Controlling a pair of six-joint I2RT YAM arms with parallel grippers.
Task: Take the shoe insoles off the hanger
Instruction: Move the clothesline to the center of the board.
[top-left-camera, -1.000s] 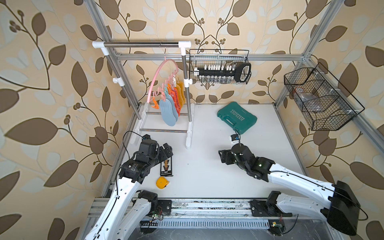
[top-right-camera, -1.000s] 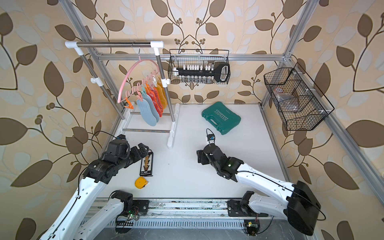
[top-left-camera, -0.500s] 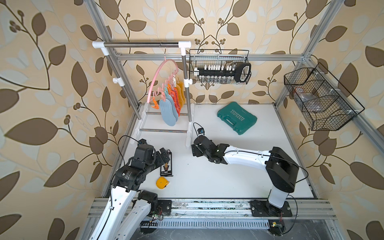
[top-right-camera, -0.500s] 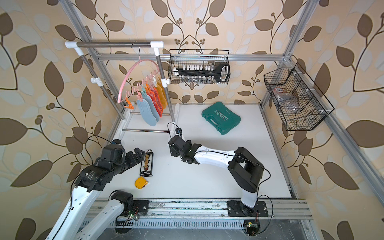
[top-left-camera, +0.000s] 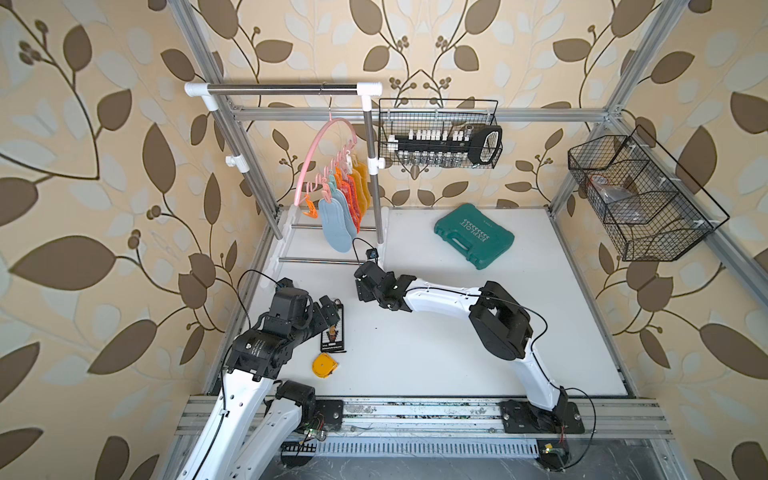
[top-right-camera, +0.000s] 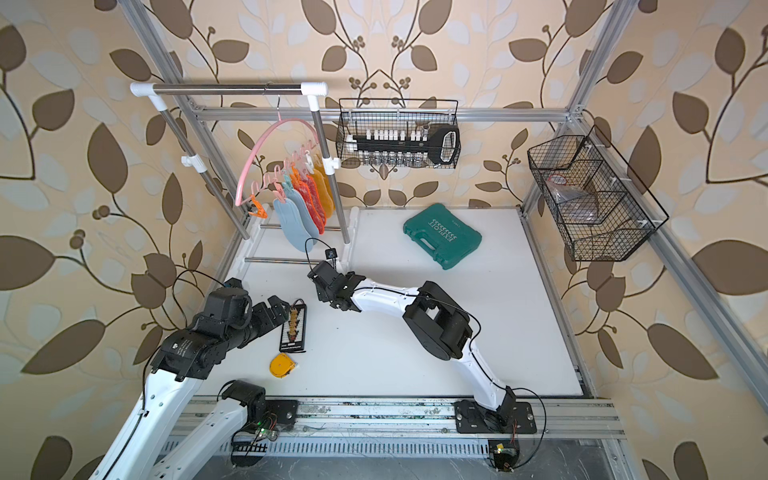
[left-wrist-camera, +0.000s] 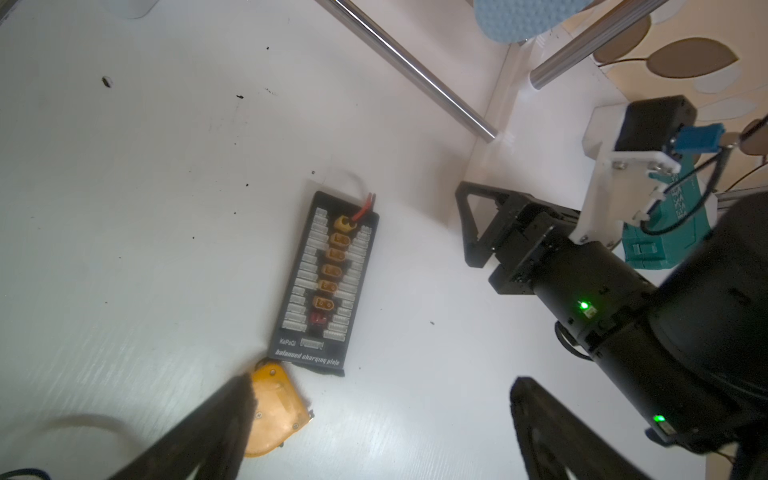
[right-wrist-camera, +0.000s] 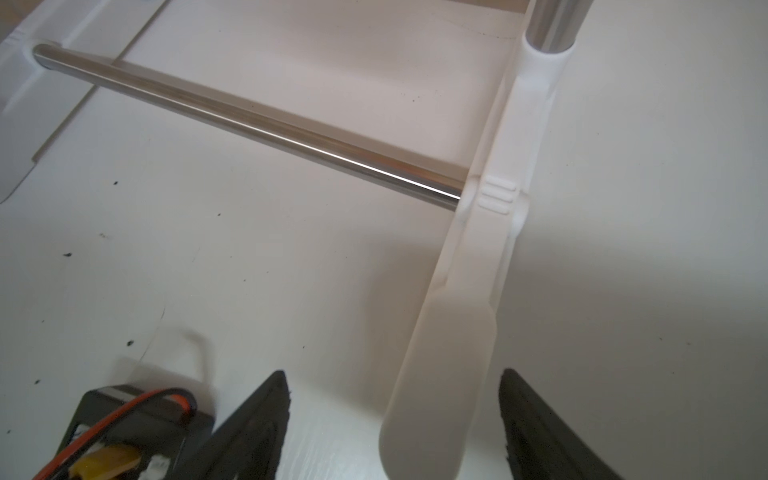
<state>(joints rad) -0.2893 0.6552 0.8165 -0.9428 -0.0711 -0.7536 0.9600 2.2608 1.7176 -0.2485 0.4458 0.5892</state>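
One pink hanger (top-left-camera: 318, 149), a thin plastic arc with a wavy lower bar and a metal hook, hangs from the steel rail of one garment rack (top-left-camera: 282, 88), upper left of centre in both top views. The shoe insoles (top-left-camera: 336, 226) are all clipped beneath it in one overlapping fan of flat, foot-shaped pads. Two are pale blue-grey with a dimpled face, at the front. Behind them come mottled red-orange mesh ones, then mustard-yellow ones. The rear pads overlap too much for a sure count. One orange clip (top-left-camera: 309, 212) hangs at the arc's lower end, just beside the front insole.

One matte white table (top-left-camera: 436, 353) carries three loose things. A teal moulded plastic case (top-left-camera: 473, 237) sits right of centre. A flat black charging board (top-left-camera: 333, 332) has a row of yellow connectors. A rounded yellow tape measure (top-left-camera: 325, 365) lies near it. Two black wire baskets (top-left-camera: 438, 133) hang on the frame, one at the back and one at the far right.

There are two arms. The left gripper (left-wrist-camera: 382, 382) is spread wide and holds nothing; its dark fingers (left-wrist-camera: 208, 428) hover above the board and tape measure. The right gripper (right-wrist-camera: 392, 376), at frame centre in the top views, is also parted and carries nothing. The rack's smooth white plastic foot (right-wrist-camera: 478, 257) shows between its fingers (right-wrist-camera: 253, 415), and the insoles hang well apart from both grippers.
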